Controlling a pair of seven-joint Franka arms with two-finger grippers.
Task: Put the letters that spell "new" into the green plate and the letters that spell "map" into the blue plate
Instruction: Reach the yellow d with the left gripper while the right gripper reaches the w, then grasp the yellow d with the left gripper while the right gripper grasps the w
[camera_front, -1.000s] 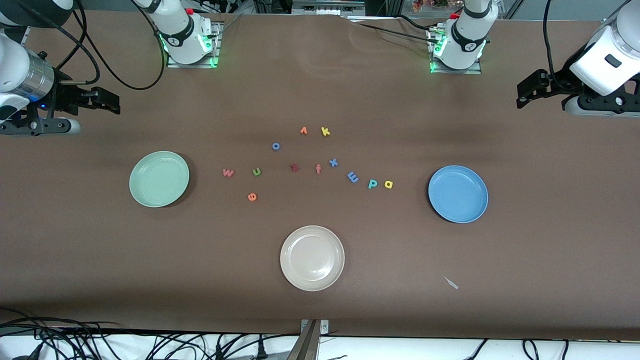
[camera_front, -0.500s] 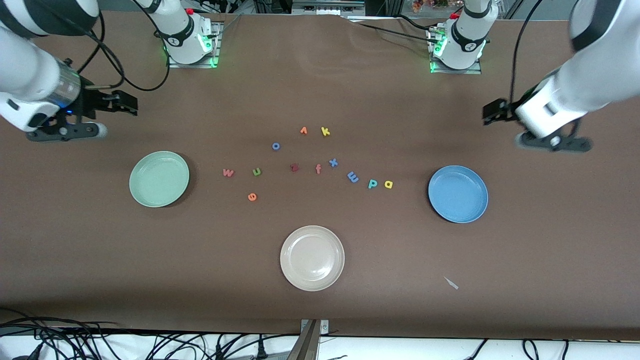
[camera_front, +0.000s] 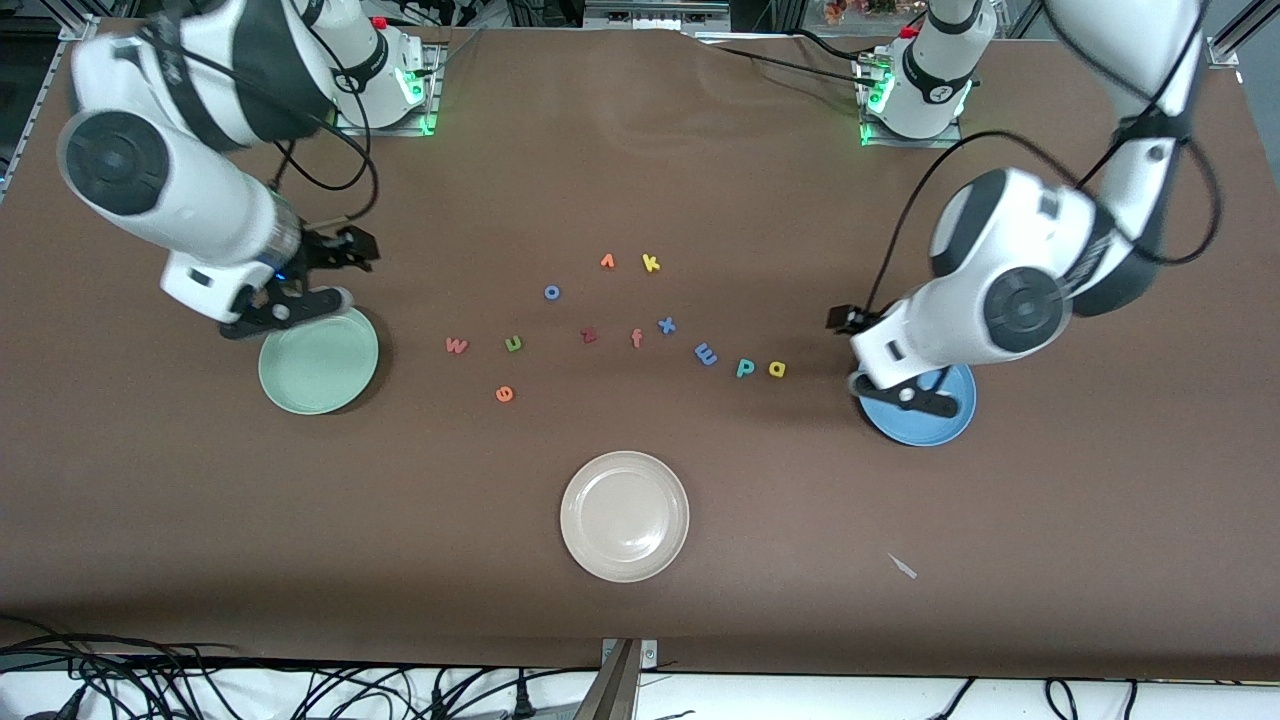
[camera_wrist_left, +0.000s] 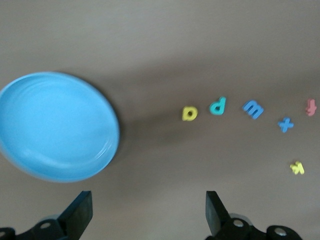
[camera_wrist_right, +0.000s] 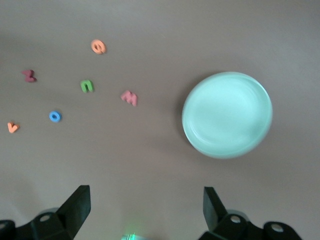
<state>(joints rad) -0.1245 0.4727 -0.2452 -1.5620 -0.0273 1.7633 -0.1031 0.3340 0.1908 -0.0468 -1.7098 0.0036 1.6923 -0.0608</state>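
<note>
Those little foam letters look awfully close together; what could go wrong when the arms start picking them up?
The blue "m" lies right beside the blue "x", so the left gripper, open above the table near the blue plate, might take the wrong one. The green "n" reads as "u", easy to mistake. The letters are tiny against the right gripper's wide-spread fingers, so one could slip or get nudged.

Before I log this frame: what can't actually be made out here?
- Blue plate: front view, the left arm covers most of it.
- Green plate: front view, the right gripper and its wrist overlap the rim farthest from the camera.
- Left gripper: left wrist view, finger bases cut off by the picture's edge.
- Small pale scrap: front view, too small to identify.
</note>
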